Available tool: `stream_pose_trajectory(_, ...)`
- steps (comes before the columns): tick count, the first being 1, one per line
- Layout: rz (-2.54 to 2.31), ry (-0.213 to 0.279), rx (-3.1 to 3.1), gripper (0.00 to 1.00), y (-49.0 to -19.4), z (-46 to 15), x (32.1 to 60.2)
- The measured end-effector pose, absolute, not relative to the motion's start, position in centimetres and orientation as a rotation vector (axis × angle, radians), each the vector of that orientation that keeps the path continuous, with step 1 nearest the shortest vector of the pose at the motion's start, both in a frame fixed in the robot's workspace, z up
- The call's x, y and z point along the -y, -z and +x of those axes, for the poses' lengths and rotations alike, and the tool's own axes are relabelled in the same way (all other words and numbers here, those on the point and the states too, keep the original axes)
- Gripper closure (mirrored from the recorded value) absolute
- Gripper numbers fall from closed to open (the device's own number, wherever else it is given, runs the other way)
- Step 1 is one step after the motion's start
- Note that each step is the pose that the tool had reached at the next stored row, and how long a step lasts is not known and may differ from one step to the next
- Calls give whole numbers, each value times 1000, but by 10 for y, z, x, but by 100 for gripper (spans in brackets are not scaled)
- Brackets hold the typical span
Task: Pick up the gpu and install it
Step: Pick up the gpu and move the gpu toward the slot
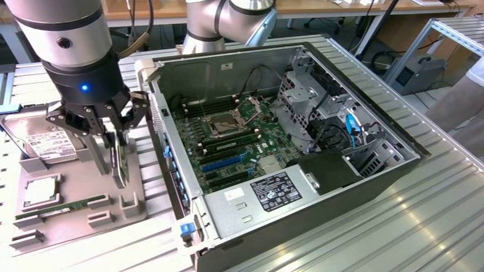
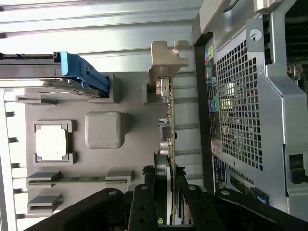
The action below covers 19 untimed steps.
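Your gripper (image 1: 113, 135) (image 2: 164, 177) clamps both faces of the gpu (image 1: 115, 165) (image 2: 167, 120), which is held on edge above the grey parts tray (image 1: 72, 170) (image 2: 139, 144), directly between the fingers. The card is just beside the open computer case (image 1: 393, 170) (image 2: 240, 96), outside it.

In the wrist view my gripper (image 2: 164, 173) swallows one end of the gpu (image 2: 167, 115), so that end is hidden from me, and the computer case (image 2: 240, 106) is cut off by the picture's edge. In the exterior view my arm (image 1: 64, 39) covers a corner of the hard drive (image 1: 38, 144), whose print is too small to read, like the power supply label (image 1: 276, 191)
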<state>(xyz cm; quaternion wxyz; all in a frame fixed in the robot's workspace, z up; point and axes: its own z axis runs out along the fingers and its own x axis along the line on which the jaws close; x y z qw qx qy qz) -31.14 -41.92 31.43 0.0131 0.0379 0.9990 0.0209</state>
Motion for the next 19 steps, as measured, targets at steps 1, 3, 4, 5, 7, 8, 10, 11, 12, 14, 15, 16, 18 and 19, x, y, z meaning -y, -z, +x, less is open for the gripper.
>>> stream_pose_trajectory(1,118,-65,-3113,73,-316,-311,419)
stream_pose_trajectory(3,118,-65,-3112,73,-318,-311,419)
stream_pose_trajectory(4,118,-65,-3112,73,-320,-311,419)
stream_pose_trajectory(5,118,-65,-3112,73,-321,-311,419)
stream_pose_trajectory(7,118,-65,-3112,73,-324,-311,419)
stream_pose_trajectory(8,118,-65,-3112,73,-325,-311,419)
stream_pose_trajectory(10,118,-65,-3112,73,-328,-311,419)
stream_pose_trajectory(11,118,-65,-3113,73,-329,-311,419)
stream_pose_trajectory(12,118,-65,-3113,73,-330,-311,419)
stream_pose_trajectory(14,118,-65,-3112,73,-333,-311,419)
stream_pose_trajectory(15,118,-65,-3112,73,-335,-311,419)
stream_pose_trajectory(16,118,-65,-3112,73,-336,-311,419)
stream_pose_trajectory(18,118,-65,-3113,73,-340,-311,419)
stream_pose_trajectory(19,118,-65,-3113,73,-341,-311,419)
